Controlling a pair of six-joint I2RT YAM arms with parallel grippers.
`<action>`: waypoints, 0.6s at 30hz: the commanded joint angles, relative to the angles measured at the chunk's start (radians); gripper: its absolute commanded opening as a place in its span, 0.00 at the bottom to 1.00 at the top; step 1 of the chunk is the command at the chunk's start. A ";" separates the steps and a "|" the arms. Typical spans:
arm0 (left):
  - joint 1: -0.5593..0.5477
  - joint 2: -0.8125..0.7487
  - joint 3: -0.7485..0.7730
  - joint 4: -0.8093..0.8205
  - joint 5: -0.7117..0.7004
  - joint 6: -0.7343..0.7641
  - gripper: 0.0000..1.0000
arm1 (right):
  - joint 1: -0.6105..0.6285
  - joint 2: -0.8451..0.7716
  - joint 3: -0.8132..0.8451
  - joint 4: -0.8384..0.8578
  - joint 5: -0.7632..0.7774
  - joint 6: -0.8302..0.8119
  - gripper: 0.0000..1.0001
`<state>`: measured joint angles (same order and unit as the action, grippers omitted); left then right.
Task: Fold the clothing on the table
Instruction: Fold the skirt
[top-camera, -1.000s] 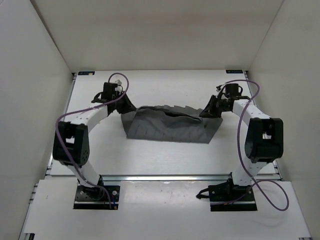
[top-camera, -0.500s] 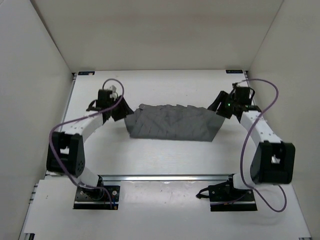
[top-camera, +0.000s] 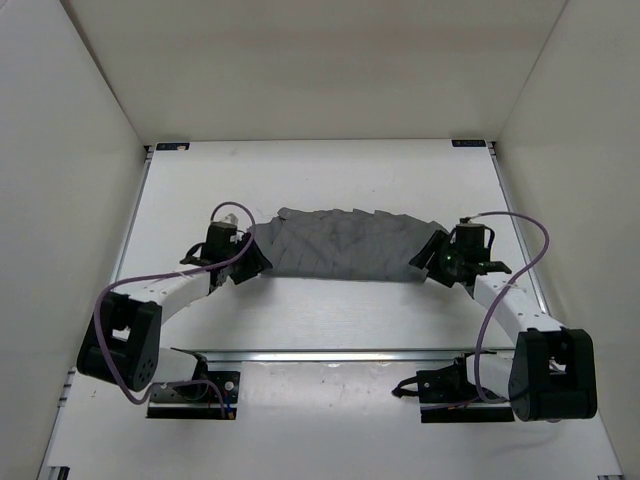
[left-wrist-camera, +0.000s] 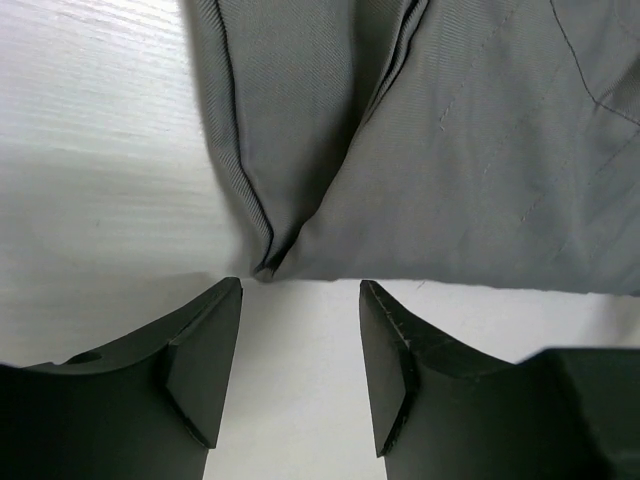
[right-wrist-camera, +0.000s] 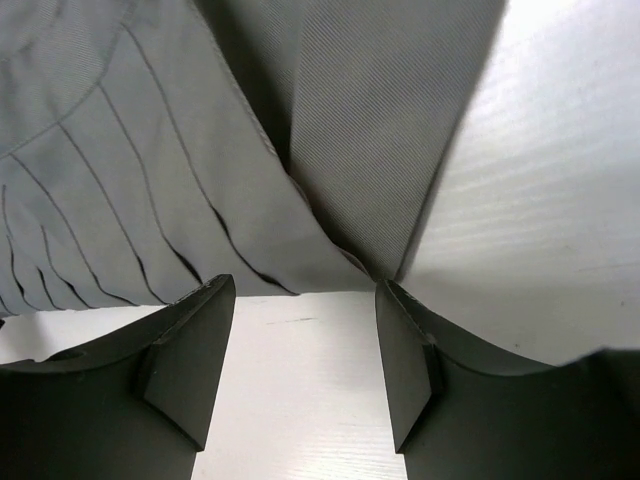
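Clothing (top-camera: 340, 245) lies flat, its near corners just ahead of both wide-open, empty jaws.

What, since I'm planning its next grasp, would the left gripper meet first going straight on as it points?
Probably the clothing: its corner lies on the table just ahead of the left gripper, though depth is unclear.

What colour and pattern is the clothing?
Plain dark grey clothing with long pleat ridges; clearest in the right wrist view.
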<state>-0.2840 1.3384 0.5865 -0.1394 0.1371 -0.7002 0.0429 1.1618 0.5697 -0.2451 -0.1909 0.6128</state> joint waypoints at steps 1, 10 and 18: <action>-0.023 0.040 -0.014 0.107 -0.051 -0.050 0.60 | -0.003 -0.017 -0.024 0.089 0.021 0.039 0.55; -0.058 0.097 -0.039 0.187 -0.128 -0.076 0.00 | 0.018 -0.036 -0.111 0.124 0.068 0.079 0.55; -0.079 0.114 -0.022 0.195 -0.096 -0.073 0.00 | 0.032 0.074 -0.111 0.187 0.079 0.093 0.53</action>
<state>-0.3470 1.4521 0.5598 0.0238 0.0402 -0.7681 0.0555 1.2018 0.4614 -0.1291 -0.1383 0.6853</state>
